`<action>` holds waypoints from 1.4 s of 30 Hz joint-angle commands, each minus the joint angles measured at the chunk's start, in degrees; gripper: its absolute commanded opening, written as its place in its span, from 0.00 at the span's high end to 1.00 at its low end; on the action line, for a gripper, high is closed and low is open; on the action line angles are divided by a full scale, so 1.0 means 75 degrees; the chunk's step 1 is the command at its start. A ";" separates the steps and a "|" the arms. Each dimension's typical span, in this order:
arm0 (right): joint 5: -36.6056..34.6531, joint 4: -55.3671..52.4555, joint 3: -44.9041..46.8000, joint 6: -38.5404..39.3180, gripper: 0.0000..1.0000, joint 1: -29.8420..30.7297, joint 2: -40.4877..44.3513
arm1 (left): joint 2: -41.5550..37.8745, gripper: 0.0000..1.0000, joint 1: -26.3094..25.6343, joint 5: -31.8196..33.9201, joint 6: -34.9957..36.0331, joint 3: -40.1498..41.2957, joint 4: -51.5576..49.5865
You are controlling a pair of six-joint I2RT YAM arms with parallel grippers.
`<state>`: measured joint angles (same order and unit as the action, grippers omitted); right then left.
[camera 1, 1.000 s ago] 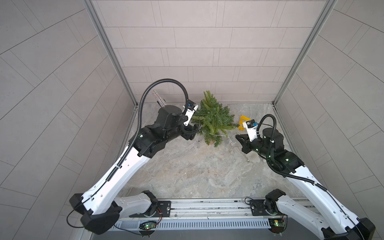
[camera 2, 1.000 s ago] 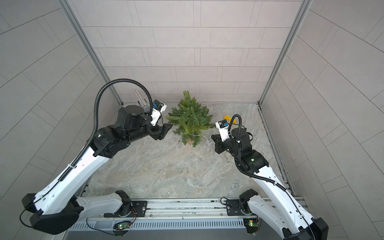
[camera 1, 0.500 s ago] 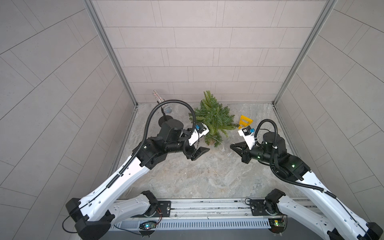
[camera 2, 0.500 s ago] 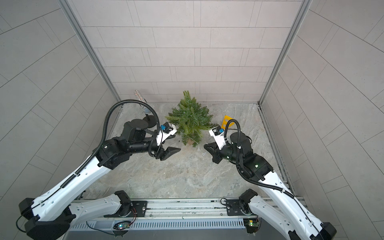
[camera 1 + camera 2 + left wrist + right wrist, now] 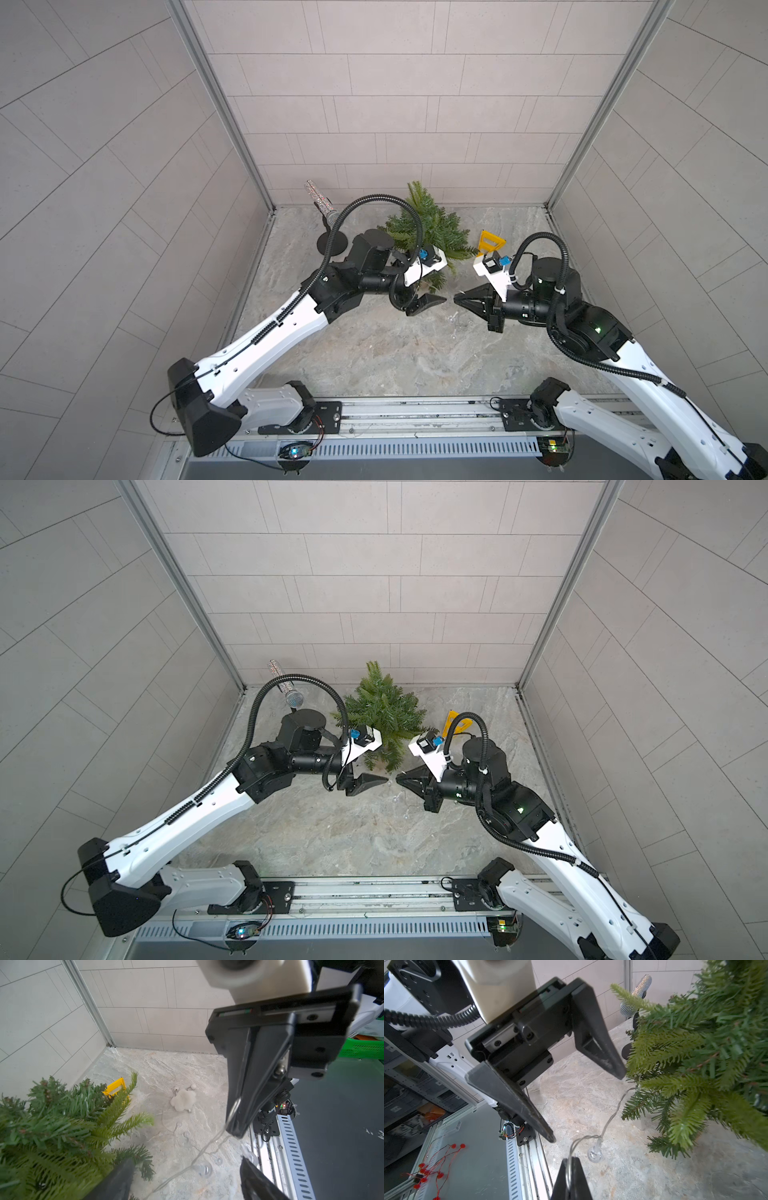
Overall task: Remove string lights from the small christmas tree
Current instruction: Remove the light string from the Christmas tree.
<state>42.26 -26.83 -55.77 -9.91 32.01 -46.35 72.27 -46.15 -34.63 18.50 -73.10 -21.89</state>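
The small christmas tree [image 5: 432,232] [image 5: 382,712] stands at the back of the floor, green and bushy [image 5: 52,1126] [image 5: 706,1043]. The string lights [image 5: 595,1154] run as a thin wire from its lower branches to my right gripper [image 5: 572,1167], which is shut on the wire. More clear bulbs [image 5: 202,1168] lie on the floor. My left gripper [image 5: 185,1160] [image 5: 587,1107] is open, with the slack wire passing between its fingers. In both top views the left gripper [image 5: 432,301] [image 5: 380,780] and right gripper [image 5: 459,298] [image 5: 401,778] face tip to tip in front of the tree.
A glittery microphone [image 5: 322,201] on a black stand is left of the tree. A yellow frame [image 5: 490,243] [image 5: 115,1087] sits to its right. A fluffy white toy [image 5: 184,1098] lies on the floor. The arm rail [image 5: 415,411] runs along the front edge.
Both arms have come forward from the tree. The left gripper left the tree's left side and now faces the right gripper, which has drawn the wire out.
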 commanded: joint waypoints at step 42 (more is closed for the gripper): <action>0.0523 0.0026 -0.0442 0.0541 0.91 0.0291 -0.0407 | -0.0362 1.00 -0.0022 -0.0181 0.0333 0.0207 0.0082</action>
<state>46.44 -25.56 -57.71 -7.51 33.87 -49.56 72.82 -46.15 -37.50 23.22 -73.01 -24.82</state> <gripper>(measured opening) 0.060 0.046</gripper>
